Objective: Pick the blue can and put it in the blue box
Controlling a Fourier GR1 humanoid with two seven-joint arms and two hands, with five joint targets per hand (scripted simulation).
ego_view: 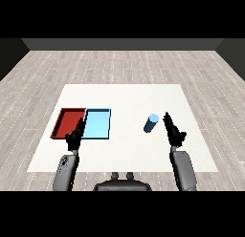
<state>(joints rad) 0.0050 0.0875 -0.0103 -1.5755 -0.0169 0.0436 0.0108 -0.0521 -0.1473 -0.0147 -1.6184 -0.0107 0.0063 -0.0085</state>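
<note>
A blue can (151,123) stands upright on the white table (124,97), right of centre. My right hand (173,130) is just to the right of it, fingers straight and open, a small gap from the can. The light blue tray (97,123) lies left of centre with nothing in it. My left hand (75,134) hovers open over the seam between the two trays, near their front edge.
The red tray (68,122) lies directly left of the blue tray, touching it. The table's front edge runs beneath both forearms. Grey wooden floor surrounds the table.
</note>
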